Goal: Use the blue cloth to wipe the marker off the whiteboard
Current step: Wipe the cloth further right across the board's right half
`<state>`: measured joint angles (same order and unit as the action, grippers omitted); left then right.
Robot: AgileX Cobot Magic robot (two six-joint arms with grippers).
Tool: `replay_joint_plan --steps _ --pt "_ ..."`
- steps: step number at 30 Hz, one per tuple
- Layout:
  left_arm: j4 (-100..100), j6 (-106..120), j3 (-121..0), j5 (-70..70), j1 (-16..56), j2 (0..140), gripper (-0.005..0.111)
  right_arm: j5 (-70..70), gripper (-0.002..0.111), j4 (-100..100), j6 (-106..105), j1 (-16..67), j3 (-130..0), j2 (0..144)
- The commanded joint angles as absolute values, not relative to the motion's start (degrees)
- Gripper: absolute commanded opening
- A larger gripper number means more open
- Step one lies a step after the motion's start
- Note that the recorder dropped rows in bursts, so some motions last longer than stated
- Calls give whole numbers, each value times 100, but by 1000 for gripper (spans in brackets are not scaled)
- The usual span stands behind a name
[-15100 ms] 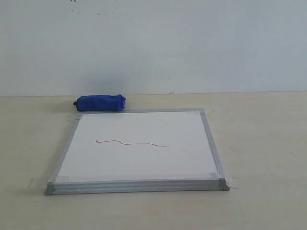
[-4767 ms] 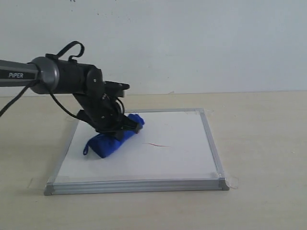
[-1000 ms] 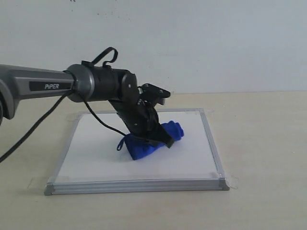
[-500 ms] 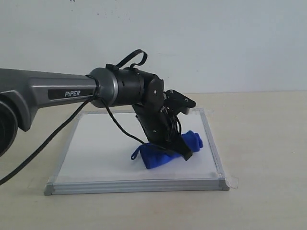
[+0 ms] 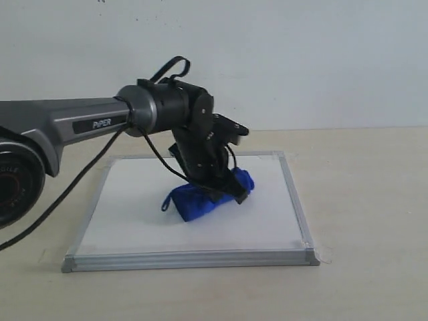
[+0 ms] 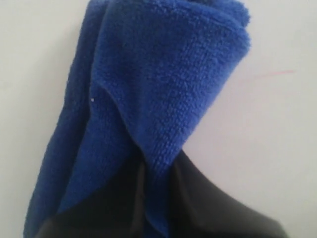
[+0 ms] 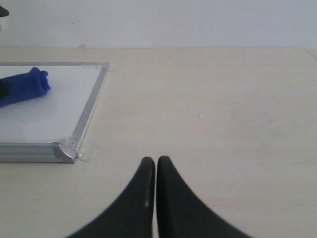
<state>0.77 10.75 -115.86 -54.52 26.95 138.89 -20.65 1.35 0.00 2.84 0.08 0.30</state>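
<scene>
L hand [image 5: 231, 192] clamped on cloth [image 5: 192, 204], down on board [image 5: 130, 217]; R hand [image 7: 156, 162] closed, idle. Faint marker [image 6: 271, 74] streak beside cloth, so swipe may miss it.

On my screens I see a pale beige worktop [image 5: 374, 200], matte, with a few faint specks. Behind the worktop's far edge a plain off-white wall [image 5: 301, 60] rises straight up and fills the rest of the view. High above the worktop, the wall carries a few tiny dark marks. The light is soft and even, and shadows are weak.
</scene>
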Motion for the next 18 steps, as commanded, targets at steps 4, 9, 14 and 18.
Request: replay_joint_plan --steps 4,9,14,18 --pt "-176 1401 -11618 -5546 3558 13929 4 -2035 1 101 0 254 0 0" --pt "1166 364 -11640 -5442 2946 14056 4 -2035 1 101 0 254 0 0" --pt "1155 146 -11684 -5619 2387 14145 4 -2035 1 101 0 254 0 0" --pt "654 465 -11684 -5786 2512 14145 4 -2035 1 101 0 254 0 0"
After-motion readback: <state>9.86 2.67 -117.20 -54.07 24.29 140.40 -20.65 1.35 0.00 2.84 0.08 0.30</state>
